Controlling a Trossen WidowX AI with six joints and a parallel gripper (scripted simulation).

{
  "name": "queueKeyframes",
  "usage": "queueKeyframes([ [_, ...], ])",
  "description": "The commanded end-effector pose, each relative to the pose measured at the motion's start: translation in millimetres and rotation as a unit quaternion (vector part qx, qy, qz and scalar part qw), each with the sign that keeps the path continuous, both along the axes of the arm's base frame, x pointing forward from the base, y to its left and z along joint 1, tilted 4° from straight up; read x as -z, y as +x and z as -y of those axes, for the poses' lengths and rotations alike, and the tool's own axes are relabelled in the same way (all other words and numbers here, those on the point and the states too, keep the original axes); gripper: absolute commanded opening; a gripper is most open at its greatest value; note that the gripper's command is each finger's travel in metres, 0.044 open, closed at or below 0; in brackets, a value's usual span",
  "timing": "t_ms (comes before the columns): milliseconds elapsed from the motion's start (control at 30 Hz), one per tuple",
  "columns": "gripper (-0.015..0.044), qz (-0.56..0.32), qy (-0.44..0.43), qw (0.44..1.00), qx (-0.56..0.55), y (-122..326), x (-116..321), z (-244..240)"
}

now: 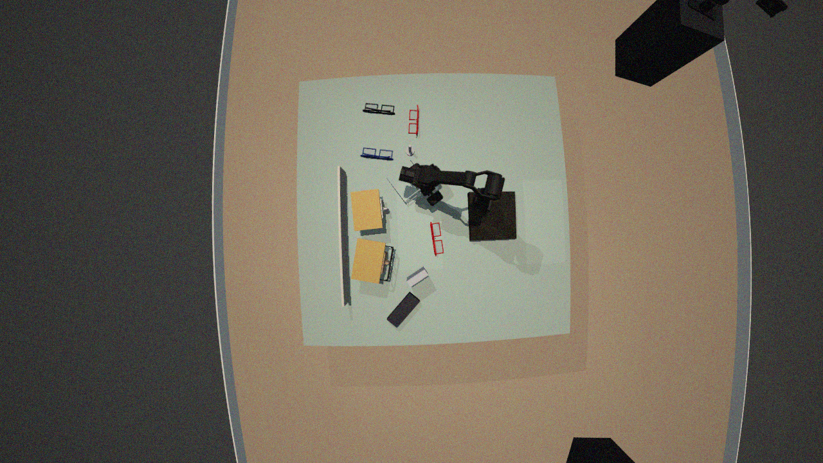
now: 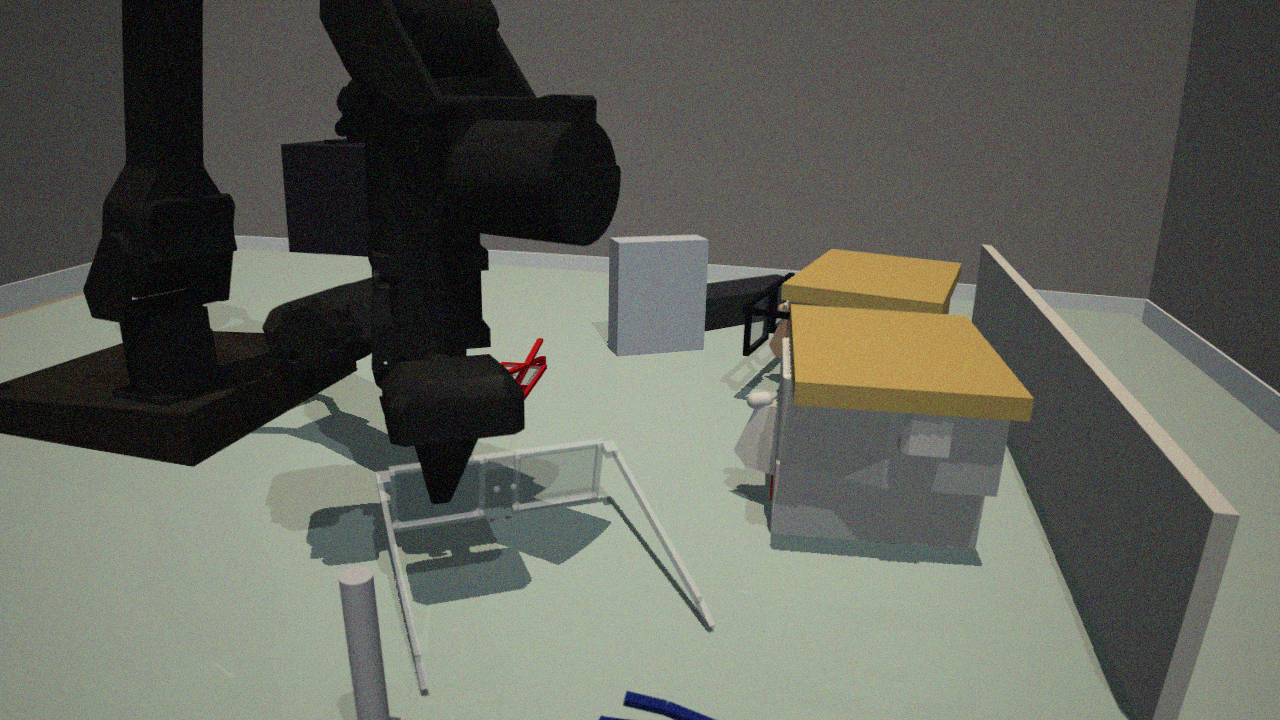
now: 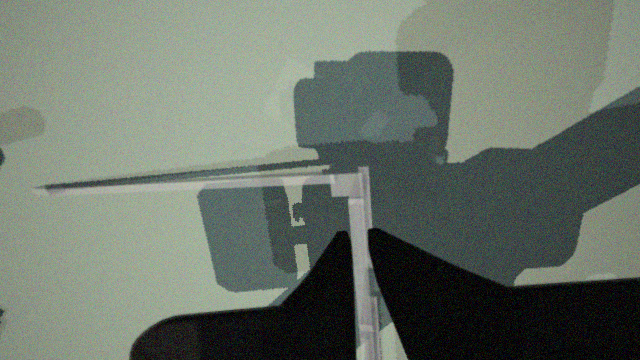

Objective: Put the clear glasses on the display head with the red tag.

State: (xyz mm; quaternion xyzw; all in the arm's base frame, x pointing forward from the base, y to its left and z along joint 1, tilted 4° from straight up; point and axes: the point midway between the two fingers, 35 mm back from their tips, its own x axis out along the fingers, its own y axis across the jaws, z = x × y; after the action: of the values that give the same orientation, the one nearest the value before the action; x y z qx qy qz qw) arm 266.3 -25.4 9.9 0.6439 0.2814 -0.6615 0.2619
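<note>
The clear glasses (image 1: 396, 190) (image 2: 559, 472) (image 3: 360, 215) are down at the surface (image 1: 488, 299) (image 2: 581, 644) (image 3: 125, 75), lens frame upright and both temples spread open. The gripper (image 2: 440, 499) (image 3: 357, 239) points down at them, nearly closed, its fingertips pinching the thin frame from both sides. In the exterior view that grip falls at one lens, off to the side of the bridge; from the top, the arm (image 1: 454, 176) (image 2: 420, 205) covers the fingertips.

The glasses are apart from the head with the red tag (image 1: 367, 209) (image 2: 881, 483), whose yellow top and pale nose show in the exterior view, with a sliver of red low on its face side. The other head (image 1: 369, 260) (image 2: 872, 273) stands beside it and wears black glasses (image 1: 391, 263) (image 2: 756, 324). A long upright panel (image 1: 343, 236) (image 2: 1100, 420) runs behind both heads.

A post (image 1: 410, 150) (image 2: 362, 635) rises near the clear glasses' temples, with blue glasses (image 1: 377, 156) (image 2: 662, 705) near it. One pair of red glasses (image 1: 434, 238) (image 2: 537, 362) lies between the robot's base (image 1: 503, 227) (image 2: 53, 416) and the heads. A gray box (image 1: 417, 277) (image 2: 659, 295) stands near a dark box (image 1: 403, 309) (image 2: 738, 302).
</note>
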Motion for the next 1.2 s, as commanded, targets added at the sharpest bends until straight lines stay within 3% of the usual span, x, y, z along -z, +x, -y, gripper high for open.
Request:
queueKeyframes([
  [0,0.0013,0.000,0.000,1.000,0.000,0,0,0],
  [300,0.0000,0.000,0.000,1.000,0.000,1,-5,0],
  [900,0.0000,0.000,0.002,1.000,0.000,10,-95,4],
  [1167,0.0000,0.001,-0.005,1.000,-0.008,12,-99,-1],
])
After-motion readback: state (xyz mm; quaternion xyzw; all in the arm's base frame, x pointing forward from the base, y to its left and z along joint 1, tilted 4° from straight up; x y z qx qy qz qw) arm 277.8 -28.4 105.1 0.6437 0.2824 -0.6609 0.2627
